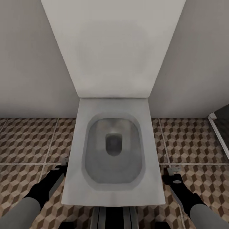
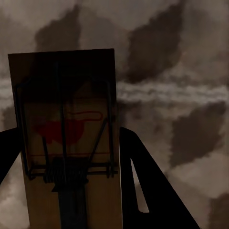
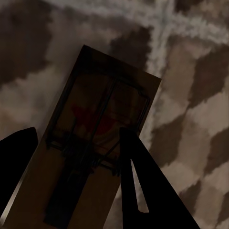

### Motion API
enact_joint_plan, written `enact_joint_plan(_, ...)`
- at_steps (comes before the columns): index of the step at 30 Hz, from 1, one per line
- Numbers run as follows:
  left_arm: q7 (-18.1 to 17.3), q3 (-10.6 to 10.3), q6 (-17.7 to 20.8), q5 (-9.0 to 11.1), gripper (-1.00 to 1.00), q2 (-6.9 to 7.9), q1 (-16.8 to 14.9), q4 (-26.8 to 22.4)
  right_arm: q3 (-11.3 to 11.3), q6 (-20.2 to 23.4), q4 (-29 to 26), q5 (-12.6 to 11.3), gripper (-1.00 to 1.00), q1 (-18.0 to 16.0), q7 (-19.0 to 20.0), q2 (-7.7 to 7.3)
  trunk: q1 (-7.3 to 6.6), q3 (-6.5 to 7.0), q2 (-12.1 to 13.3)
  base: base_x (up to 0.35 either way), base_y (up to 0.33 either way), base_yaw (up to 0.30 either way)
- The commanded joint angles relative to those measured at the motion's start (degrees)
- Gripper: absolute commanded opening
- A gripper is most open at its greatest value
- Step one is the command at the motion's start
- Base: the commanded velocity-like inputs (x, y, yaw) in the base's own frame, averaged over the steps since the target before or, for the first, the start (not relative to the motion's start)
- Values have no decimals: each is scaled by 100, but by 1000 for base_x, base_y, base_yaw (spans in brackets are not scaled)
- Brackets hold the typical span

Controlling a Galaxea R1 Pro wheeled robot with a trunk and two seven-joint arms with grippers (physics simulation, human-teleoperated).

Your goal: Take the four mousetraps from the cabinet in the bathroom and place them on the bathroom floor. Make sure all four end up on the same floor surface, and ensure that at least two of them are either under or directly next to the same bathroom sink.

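A mousetrap (image 2: 71, 90) with a brown wooden base, wire frame and red mark sits between the dark fingers of my left gripper (image 2: 71, 191), which is shut on it above the bathroom floor (image 2: 181, 95). My right gripper (image 3: 78, 191) is shut on a second mousetrap (image 3: 109, 105), also held over the tiles. In the head view the left gripper (image 1: 63, 165) hangs beside the toilet's left side and the right gripper (image 1: 171, 173) beside its right side, both low over the cube-patterned floor (image 1: 28, 140). The cabinet and the bathroom sink are out of view.
A white toilet (image 1: 79, 152) with its lid up stands directly ahead against the grey wall (image 1: 25, 63). A dark glass panel with a pale frame (image 1: 218, 127) stands at the right edge. Open tiles lie on both sides of the toilet.
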Motion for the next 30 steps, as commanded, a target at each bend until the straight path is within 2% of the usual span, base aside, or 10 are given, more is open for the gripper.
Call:
enact_joint_plan(1, 49, -40, 22, 43, -100, 9, -3, -11, 50, 52, -1, -8, -100, 2, -36, -6, 0, -4, -1, 0, 0, 0)
enact_joint_plan(22, 25, -40, 22, 66, -100, 2, -3, 109, 58, 93, -2, 8, -100, 2, -36, -6, 0, -4, -1, 0, 0, 0)
enact_joint_plan(30, -32, -42, -31, 92, -100, -12, -3, 710, 52, 90, -7, 7, -100, 5, -36, -6, 0, -4, -1, 0, 0, 0)
